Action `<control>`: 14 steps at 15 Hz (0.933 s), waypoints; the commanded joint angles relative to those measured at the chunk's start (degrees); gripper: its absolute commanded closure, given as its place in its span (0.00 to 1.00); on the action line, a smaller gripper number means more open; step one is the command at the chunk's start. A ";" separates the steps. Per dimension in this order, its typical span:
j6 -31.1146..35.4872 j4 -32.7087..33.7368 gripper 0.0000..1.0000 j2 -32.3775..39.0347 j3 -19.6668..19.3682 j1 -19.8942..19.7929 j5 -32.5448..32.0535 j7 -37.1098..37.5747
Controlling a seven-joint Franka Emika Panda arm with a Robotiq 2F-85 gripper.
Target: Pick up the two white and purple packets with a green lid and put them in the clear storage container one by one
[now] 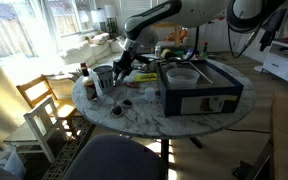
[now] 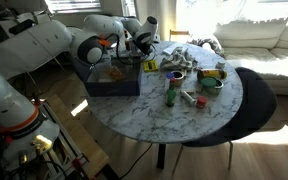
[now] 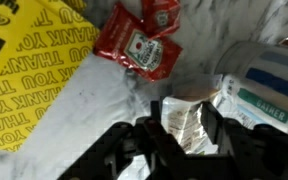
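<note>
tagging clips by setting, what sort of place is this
Most likely a home living or dining room: a round marble table, a white sofa near it, a wooden chair and sunlit windows.

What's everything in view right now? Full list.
table: one, white marble, centre
black box: one, grey-rimmed, on table
clear storage container: one, translucent, at the box's top
green bottle: one, green, mid-table
metal cup: one, silver, on table
yellow bag: one, black print, on table
ketchup packets: two, red, beside yellow bag
white packet: one, white, between the jaws
wooden chair: one, light wood, beside table
sofa: one, white, behind table
arm: one, white, over table
gripper: one, black, flanking the packet
</note>
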 commanded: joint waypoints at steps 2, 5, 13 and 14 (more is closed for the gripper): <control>0.63 7.74 0.87 5.51 -0.95 1.84 -1.75 3.04; 1.22 6.89 1.00 4.72 -1.98 2.28 -2.03 3.66; -5.78 4.26 0.99 -3.09 -10.01 4.84 -8.83 13.06; -7.64 3.65 0.99 -4.70 -10.89 5.08 -9.49 14.25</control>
